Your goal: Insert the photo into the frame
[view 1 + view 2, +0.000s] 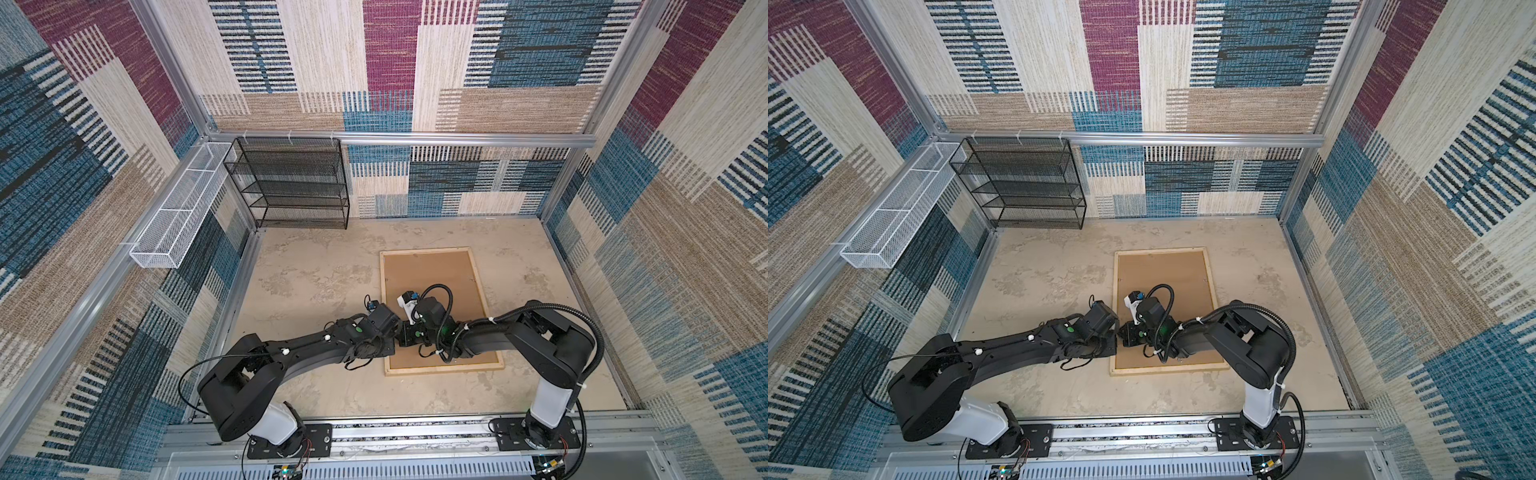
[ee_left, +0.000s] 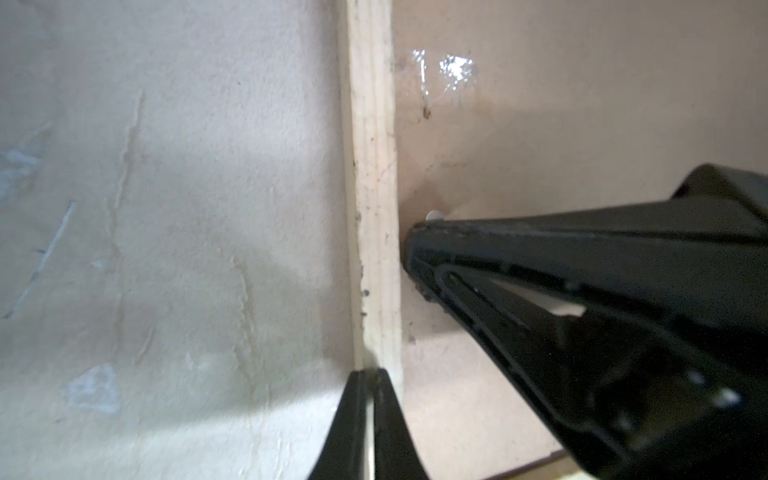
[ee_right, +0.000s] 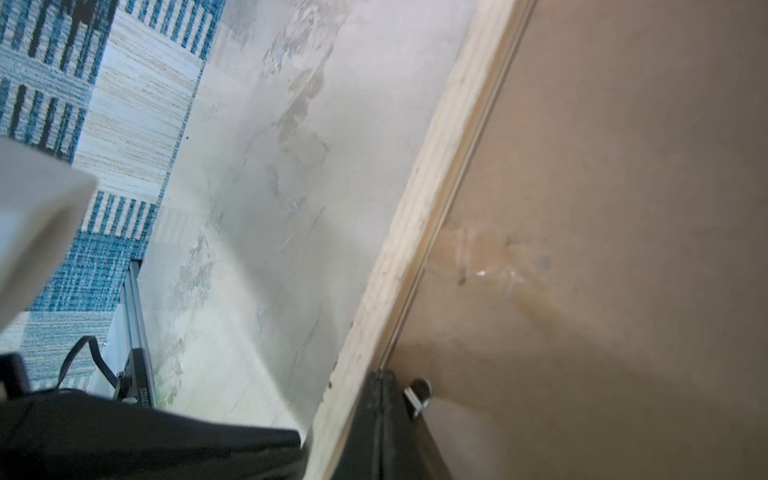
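Observation:
The frame (image 1: 444,369) (image 1: 1167,369) of pale wood lies flat on the table, back side up, and a brown backing board (image 1: 432,274) fills it. The photo is hidden. Both grippers meet at the frame's left strip (image 2: 370,166) (image 3: 419,208). My left gripper (image 2: 370,376) (image 1: 390,330) is shut, its tips on that strip. My right gripper (image 3: 382,376) (image 2: 415,237) (image 1: 405,336) is shut too, its tip against the strip's inner edge on the board, beside a small metal tab (image 3: 417,395). A patch of clear tape (image 2: 453,70) shines on the board.
A black mesh shelf rack (image 1: 291,183) stands at the back left against the wall. A white wire basket (image 1: 178,208) hangs on the left rail. The beige table (image 1: 316,282) is bare left of the frame. Patterned walls close in three sides.

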Robot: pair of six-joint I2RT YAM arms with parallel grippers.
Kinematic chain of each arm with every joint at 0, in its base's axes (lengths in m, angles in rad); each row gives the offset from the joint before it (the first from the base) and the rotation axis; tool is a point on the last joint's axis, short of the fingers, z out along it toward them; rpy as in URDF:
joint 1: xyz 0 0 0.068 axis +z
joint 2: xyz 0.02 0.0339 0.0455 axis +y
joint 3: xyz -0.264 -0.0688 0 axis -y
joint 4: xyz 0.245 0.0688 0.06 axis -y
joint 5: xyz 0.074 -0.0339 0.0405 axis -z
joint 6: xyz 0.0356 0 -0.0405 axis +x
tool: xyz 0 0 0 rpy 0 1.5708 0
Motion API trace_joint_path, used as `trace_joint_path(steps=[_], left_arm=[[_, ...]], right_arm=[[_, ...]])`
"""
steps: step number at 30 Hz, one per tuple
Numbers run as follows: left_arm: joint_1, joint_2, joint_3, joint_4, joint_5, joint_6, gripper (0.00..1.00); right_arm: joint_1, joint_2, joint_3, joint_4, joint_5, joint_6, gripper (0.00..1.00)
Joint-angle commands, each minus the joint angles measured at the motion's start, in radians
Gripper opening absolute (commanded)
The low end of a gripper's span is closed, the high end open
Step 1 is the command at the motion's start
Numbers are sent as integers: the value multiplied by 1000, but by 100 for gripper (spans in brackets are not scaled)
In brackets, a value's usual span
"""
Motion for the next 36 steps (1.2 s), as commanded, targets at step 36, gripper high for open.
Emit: trace_joint_path(steps=[36], left_arm=[[-2,54,0,-64,61,27,9]], right_arm=[[-1,46,108,-293,-158,-252,0]])
